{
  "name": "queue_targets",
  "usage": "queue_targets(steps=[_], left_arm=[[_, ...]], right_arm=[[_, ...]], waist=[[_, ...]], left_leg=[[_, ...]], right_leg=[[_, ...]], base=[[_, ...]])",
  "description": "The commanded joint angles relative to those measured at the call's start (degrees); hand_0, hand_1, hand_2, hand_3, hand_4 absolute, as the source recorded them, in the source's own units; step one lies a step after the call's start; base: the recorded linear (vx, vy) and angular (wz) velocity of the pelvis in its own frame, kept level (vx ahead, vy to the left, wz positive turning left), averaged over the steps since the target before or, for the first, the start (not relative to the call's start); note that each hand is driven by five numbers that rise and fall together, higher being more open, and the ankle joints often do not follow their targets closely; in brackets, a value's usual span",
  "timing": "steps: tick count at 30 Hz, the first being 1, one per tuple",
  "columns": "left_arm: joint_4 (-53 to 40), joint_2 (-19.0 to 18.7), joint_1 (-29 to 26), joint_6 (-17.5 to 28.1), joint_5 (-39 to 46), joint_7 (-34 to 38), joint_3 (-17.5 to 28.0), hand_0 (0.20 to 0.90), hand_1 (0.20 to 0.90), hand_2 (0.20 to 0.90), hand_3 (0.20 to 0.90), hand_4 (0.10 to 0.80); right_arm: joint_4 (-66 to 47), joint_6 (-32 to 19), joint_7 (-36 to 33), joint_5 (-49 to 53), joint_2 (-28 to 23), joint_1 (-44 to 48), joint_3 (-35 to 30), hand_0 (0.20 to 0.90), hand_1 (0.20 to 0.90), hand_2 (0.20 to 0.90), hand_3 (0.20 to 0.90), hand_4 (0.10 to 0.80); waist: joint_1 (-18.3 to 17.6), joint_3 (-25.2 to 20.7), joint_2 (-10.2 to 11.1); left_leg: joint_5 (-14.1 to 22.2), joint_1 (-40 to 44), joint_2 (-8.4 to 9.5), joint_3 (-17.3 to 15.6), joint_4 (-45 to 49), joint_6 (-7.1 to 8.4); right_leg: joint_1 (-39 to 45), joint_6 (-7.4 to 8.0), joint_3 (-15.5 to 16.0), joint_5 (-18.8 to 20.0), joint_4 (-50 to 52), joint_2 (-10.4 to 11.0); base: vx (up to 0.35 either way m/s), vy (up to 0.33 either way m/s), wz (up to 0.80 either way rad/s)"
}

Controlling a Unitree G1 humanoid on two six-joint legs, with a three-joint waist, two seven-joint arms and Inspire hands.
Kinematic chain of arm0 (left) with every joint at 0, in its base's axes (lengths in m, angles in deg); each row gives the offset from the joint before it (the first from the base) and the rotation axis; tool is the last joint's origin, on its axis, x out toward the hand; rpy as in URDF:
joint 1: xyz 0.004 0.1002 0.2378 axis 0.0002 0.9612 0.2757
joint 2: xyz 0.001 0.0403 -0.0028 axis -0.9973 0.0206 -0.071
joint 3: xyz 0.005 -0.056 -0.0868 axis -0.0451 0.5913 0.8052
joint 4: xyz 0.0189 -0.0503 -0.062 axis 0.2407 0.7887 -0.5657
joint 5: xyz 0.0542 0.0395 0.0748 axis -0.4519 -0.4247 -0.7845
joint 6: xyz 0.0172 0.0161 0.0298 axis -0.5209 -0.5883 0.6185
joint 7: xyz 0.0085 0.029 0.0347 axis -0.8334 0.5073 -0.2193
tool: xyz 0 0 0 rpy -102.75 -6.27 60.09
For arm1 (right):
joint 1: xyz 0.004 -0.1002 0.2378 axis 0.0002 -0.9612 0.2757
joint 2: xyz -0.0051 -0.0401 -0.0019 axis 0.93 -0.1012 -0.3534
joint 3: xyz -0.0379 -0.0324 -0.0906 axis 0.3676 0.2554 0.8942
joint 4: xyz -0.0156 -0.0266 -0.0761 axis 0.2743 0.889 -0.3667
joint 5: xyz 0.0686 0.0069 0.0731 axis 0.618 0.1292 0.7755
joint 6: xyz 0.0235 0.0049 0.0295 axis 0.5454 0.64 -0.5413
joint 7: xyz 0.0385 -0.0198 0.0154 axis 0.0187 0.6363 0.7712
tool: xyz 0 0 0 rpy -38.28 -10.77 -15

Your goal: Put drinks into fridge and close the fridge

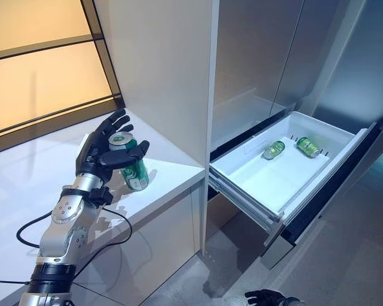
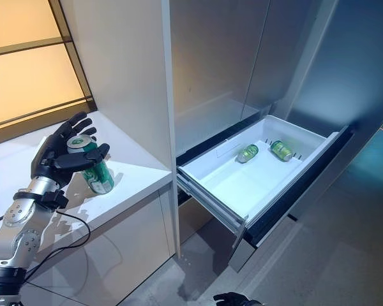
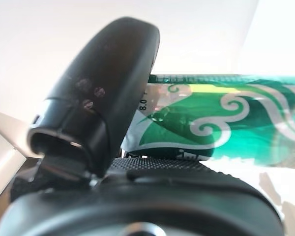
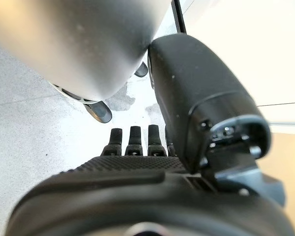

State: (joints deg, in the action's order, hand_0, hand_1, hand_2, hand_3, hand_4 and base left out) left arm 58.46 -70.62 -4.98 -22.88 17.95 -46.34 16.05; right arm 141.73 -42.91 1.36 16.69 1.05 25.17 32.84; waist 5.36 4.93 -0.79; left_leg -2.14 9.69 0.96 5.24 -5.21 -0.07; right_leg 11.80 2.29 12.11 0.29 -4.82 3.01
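A green can (image 1: 133,167) stands slightly tilted on the white counter (image 1: 172,169). My left hand (image 1: 101,150) is around it: the fingers reach up straight behind it and the thumb lies across its front. The can lies against the palm in the left wrist view (image 3: 226,123). The white fridge drawer (image 1: 242,185) is pulled out, with two green cans (image 1: 274,150) (image 1: 308,147) lying at its back. My right hand (image 1: 268,298) hangs low near the floor, empty, with straight fingers (image 4: 132,140).
A tall white cabinet wall (image 1: 172,76) stands between the counter and the fridge. The open drawer juts out over the grey floor (image 1: 345,255). A window (image 1: 38,64) runs behind the counter.
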Motion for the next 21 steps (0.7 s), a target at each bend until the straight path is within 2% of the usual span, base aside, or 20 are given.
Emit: queue_targets(steps=[1, 15, 20, 21], left_arm=[[-1.75, -3.75, -5.74, 3.96, -1.55, -1.98, 2.42, 0.3, 0.3, 0.3, 0.2, 0.1], [-2.08, -4.65, -5.81, 2.53, -2.29, -3.28, 1.7, 0.3, 0.3, 0.3, 0.2, 0.1], [-2.13, -4.7, -6.26, 6.63, 1.05, -4.0, 1.78, 0.3, 0.3, 0.3, 0.2, 0.1], [-2.68, -4.42, -6.33, 7.77, 1.86, -4.34, 1.93, 0.3, 0.3, 0.3, 0.2, 0.1]], right_arm=[[1.54, 1.09, 2.34, -2.18, -1.85, -0.8, 2.85, 0.9, 0.9, 0.9, 0.9, 0.8], [-0.1, -0.93, 2.38, 1.35, -2.16, -0.54, 2.62, 0.9, 0.9, 0.9, 0.9, 0.8], [-8.58, -5.52, 3.18, 8.57, -2.3, -0.54, 1.88, 0.9, 0.9, 0.9, 0.9, 0.8], [-13.33, -5.68, 3.43, 9.49, -2.36, -0.74, 1.94, 0.9, 0.9, 0.9, 0.9, 0.8]], waist=[[-0.91, -0.8, -0.97], [-1.06, -0.57, -1.0], [-1.38, -0.53, -0.88], [-1.6, -0.55, -0.79]], left_leg=[[5.33, 1.5, 2.39, -5.86, 0.75, -2.0], [5.45, 1.81, 2.45, -5.93, 0.84, -2.08], [5.43, 1.92, 2.41, -5.83, 0.85, -2.09], [5.37, 1.87, 2.39, -5.87, 0.82, -2.1]], right_leg=[[-2.03, 0.69, -3.98, -5.48, 6.21, -1.84], [-1.84, 0.82, -4.26, -5.05, 5.75, -1.93], [-1.78, 0.77, -4.35, -4.83, 5.61, -1.95], [-1.82, 0.75, -4.44, -4.81, 5.58, -1.97]], base=[[0.0, 0.0, 0.0], [0.0, 0.0, 0.0], [0.0, 0.0, 0.0], [0.0, 0.0, 0.0]])
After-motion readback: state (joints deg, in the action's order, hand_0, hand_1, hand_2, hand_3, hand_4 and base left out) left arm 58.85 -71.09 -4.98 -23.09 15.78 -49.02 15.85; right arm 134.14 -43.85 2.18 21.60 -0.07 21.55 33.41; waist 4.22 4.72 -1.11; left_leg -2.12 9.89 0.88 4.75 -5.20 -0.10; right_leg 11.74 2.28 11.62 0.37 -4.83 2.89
